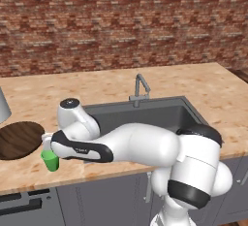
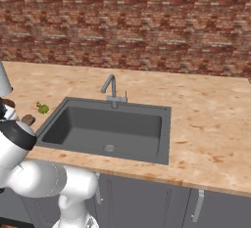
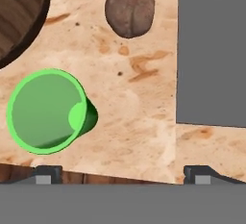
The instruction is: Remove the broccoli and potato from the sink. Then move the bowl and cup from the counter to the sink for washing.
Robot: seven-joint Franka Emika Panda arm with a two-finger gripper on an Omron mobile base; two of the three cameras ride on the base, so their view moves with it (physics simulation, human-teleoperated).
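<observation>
Red brick wall [image 2: 147,21] stands behind the beige speckled counter [image 2: 211,124] with its dark grey sink [image 2: 110,129]. Near the front edge, the wide-open gripper [image 3: 123,174] hovers beside the bright green cup [image 3: 45,111]; the brown potato [image 3: 129,8] lies near the sink's edge.

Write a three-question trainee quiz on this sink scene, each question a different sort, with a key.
1. True or false: the potato lies in the sink.
2. Multiple choice: the cup stands A) upright on the counter B) tipped over in the basin C) inside the bowl.
3. Fill in: the gripper hangs over the counter with its jaws ____.

Key: 1 false, it rests on the counter beside the basin; 2 A; 3 open.
</observation>
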